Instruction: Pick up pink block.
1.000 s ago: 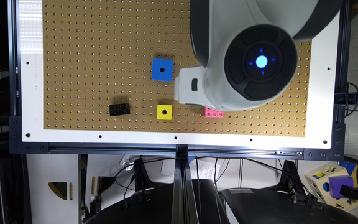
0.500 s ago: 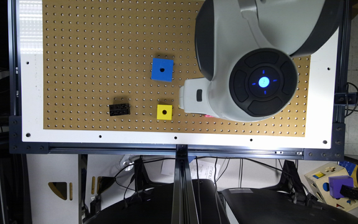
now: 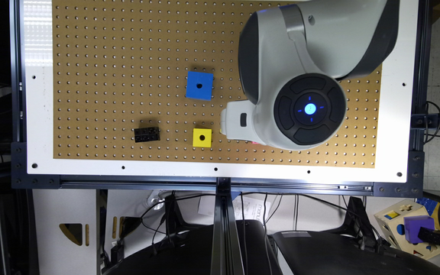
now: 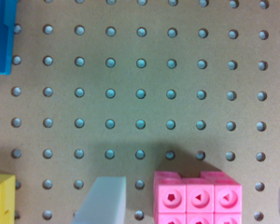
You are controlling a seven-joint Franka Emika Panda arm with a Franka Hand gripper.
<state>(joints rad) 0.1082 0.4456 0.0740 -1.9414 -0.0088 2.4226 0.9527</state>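
**Gripper Positioned Over Pink Block, Fingers Spread**

In the wrist view, the gripper [image 4: 191, 203] is hanging directly above the pegboard [image 4: 140, 93] with its fingers spread apart. One pale finger [image 4: 105, 200] is showing just beside one end of the pink block [image 4: 196, 198], and the edge of the other finger is showing well past the block's opposite end. The block is sitting between the two fingers, and neither finger is touching it. Its studded top is facing the camera, and it is lying flat on the board.

In the exterior view, the white gripper body [image 3: 237, 122] is projecting from under the arm [image 3: 304, 76], whose large grey-and-white housing is covering most of the block. A thin pink sliver [image 3: 256, 143] is showing at the housing's lower edge, near the front border of the pegboard [image 3: 109, 76].

The yellow cube [image 3: 202, 137], with a centre hole, is resting just toward the exterior view's left of the gripper. The blue cube [image 3: 199, 85], also holed, is lying farther back on the board. The black brick [image 3: 147, 134] is sitting well apart, farther toward the exterior view's left. A white frame [image 3: 40, 114] is surrounding the pegboard.
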